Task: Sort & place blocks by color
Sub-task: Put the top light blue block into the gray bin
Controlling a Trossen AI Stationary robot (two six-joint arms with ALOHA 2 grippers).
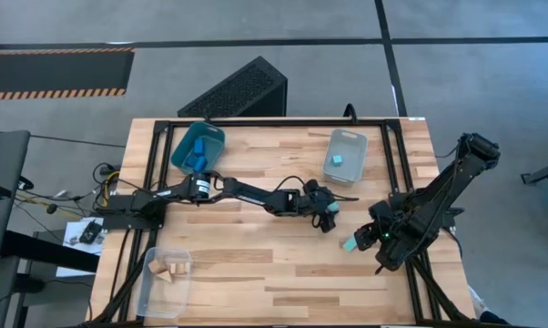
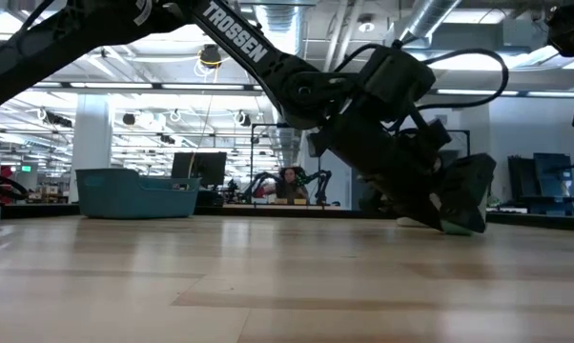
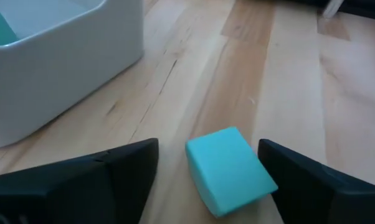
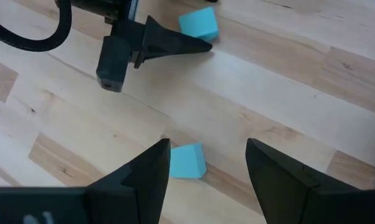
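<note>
Left gripper [image 1: 328, 217] sits low at the table [image 1: 256, 264], just below the clear bin [image 1: 345, 155], fingers spread wide around 1 cyan block [image 3: 230, 169]. Left wrist view shows gaps on both sides of the block, so nothing is gripped yet; block lies on the wood, tilted relative to the fingers.

Right gripper [image 1: 365, 239] is lower right of that same bin, also well open, hovering over a 2nd cyan block [image 4: 187, 160] which lies near its one finger, between the tips. Holding nothing.

Step, as I judge it: picking up the last loose cyan blocks; both arms at pre-grasp. Next move for the left calls for closing squarely on the block, maybe after a small wrist turn since the block is skewed, then lifting and carrying to the clear bin, which already holds 1 cyan block [image 1: 335, 159]. Right needs to shift sideways to centre over its block before closing.

Other blocks look sorted: dark blue blocks [image 1: 198, 153] in the teal bin [image 1: 181, 157] far left of the clear bin, tan blocks [image 1: 169, 270] in another clear bin [image 1: 156, 293] at the lower left corner.
</note>
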